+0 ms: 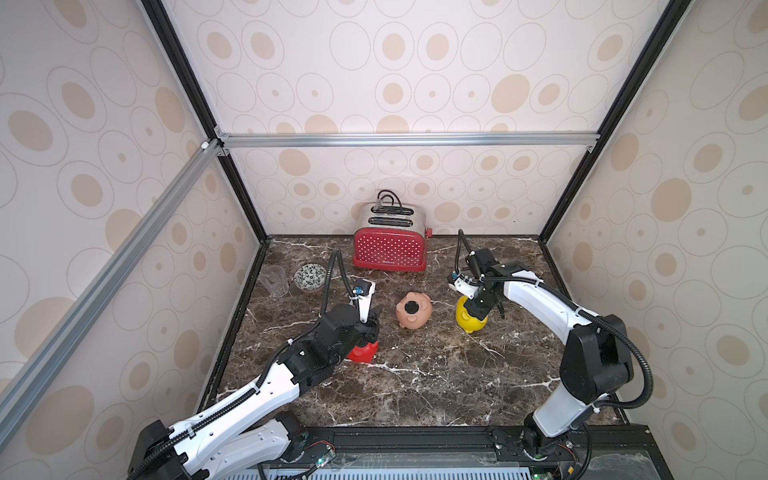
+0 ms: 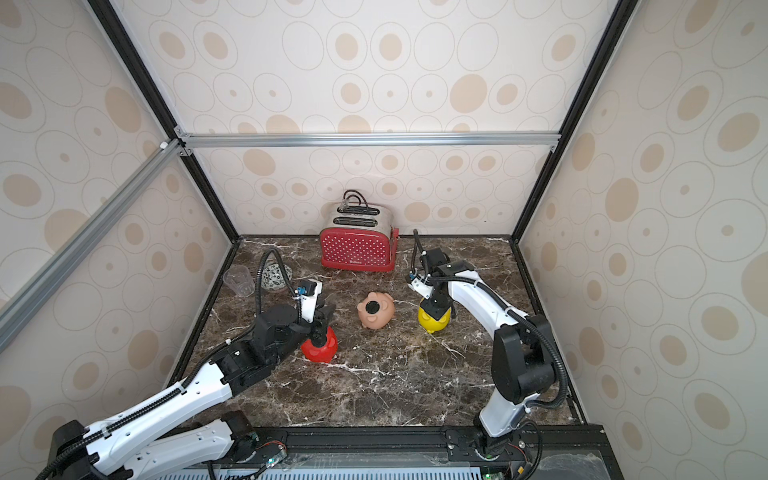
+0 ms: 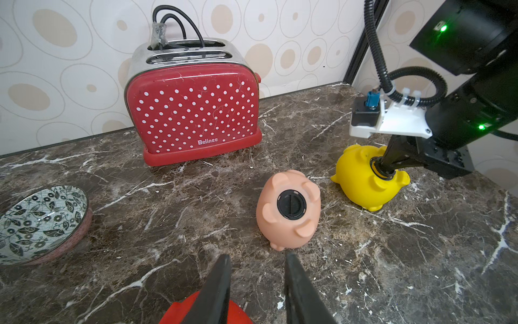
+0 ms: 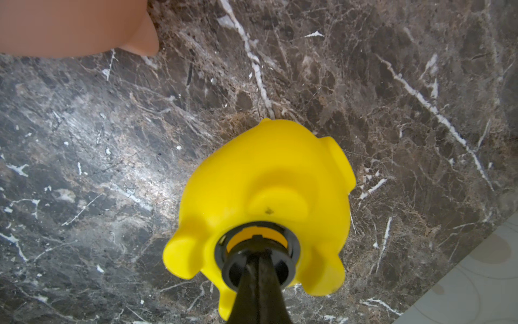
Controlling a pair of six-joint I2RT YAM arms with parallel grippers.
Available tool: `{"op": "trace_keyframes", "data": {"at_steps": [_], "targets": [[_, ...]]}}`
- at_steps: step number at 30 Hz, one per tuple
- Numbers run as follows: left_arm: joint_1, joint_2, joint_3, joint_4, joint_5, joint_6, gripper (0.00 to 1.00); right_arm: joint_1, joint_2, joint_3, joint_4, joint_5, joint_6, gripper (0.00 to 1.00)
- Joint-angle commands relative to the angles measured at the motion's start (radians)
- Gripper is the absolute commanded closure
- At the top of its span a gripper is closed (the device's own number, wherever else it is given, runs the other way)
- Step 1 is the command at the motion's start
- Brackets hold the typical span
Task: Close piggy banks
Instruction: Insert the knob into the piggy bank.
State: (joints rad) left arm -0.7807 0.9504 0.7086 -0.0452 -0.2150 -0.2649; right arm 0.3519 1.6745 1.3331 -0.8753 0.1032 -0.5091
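Left gripper point(image 3: 256, 258) over red pig point(image 2: 320, 351), right gripper point(image 4: 259, 254) pinching plug point(image 4: 232, 270) in yellow pig point(image 4: 266, 179)

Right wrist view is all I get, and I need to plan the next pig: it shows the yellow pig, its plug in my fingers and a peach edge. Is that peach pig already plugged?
Observer: Yes, the peach pig lies belly up with a black plug seated in its hole.
Operator: And the red one?
Observer: The left gripper, open, is right over the red pig; its hole is hidden from me.
Operator: Anything behind my arm?
Observer: A red polka-dot toaster stands farther back, apart from the yellow pig.
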Motion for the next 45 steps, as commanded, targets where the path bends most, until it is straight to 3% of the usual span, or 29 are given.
{"op": "trace_keyframes", "data": {"at_steps": [1,45], "targets": [[0.005,-0.019,-0.001,0.005,-0.017,0.012,0.67,0.010,-0.010,0.022,-0.032,0.001,-0.046,1.00],[0.006,-0.024,-0.004,-0.005,-0.027,0.023,0.66,0.032,0.057,0.023,-0.034,0.022,-0.123,1.00]]}}
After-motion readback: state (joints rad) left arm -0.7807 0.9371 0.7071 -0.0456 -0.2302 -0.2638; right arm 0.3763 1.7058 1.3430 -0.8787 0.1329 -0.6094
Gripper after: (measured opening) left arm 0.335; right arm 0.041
